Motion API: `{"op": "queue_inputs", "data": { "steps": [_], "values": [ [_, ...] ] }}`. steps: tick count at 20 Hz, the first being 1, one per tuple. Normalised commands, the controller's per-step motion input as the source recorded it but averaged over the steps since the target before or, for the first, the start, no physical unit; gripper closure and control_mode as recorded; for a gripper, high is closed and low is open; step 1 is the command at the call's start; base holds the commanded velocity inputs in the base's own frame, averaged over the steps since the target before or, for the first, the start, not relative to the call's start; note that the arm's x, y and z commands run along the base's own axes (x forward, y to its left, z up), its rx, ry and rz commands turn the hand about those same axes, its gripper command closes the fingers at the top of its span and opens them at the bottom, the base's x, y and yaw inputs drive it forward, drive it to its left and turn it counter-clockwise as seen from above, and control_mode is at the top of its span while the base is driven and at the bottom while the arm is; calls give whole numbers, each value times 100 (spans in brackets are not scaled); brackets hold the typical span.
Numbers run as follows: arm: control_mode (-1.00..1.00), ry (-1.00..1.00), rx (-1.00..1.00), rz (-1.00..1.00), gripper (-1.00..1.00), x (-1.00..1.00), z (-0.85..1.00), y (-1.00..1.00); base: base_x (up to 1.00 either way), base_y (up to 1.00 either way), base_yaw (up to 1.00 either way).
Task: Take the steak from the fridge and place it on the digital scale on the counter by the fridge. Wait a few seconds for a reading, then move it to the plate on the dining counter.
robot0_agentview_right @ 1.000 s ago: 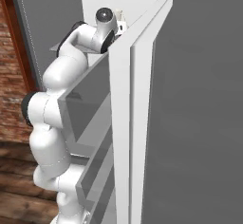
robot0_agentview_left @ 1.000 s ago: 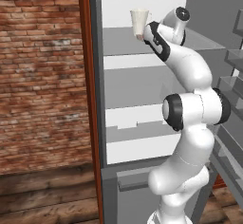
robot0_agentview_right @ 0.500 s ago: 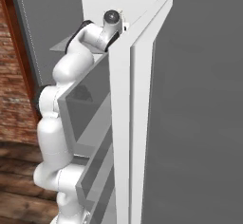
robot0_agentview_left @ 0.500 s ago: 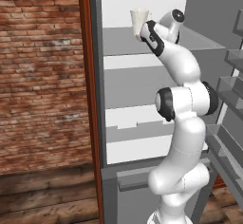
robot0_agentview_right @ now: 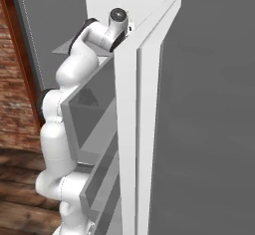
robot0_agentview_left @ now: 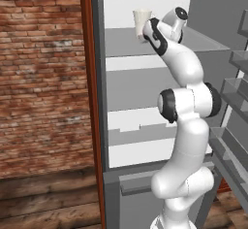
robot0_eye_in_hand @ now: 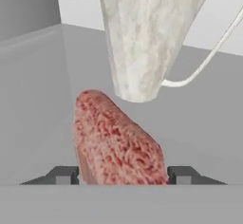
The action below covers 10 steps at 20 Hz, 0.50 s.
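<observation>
In the left base view you see the fridge standing open beside a brick wall, its white inner walls and pale grey shelves bare on the lower levels. Your arm rises from the lower right and reaches up to the top shelf, where a white jug stands near the front edge; the wrist sits just beside the jug, and the hand itself is hidden behind the wrist here, so you cannot judge the fingers from this side. In the right base view the open fridge door stands edge-on in front of you with its clear bins, and the arm climbs along its left side, the hand tucked in at the top corner behind the door's edge. In the hand view the steak, a pinkish-red slab, fills the space between the two dark fingertips, which sit close against its sides; the fingers stand wide apart, one on each side of the steak. The steak is tilted, with its far end raised, over the grey shelf, and the jug's pale base hangs just beyond it, near but apart from the meat.
</observation>
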Motion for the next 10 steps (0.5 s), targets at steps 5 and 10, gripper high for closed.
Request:
{"op": "queue_inputs", "data": {
  "steps": [5,10],
  "values": [
    [-100,-5,-7,0,100,-35,-34,44,0,0,0],
    [-100,-17,-7,0,100,-56,-29,35,0,0,0]
  ]
}}
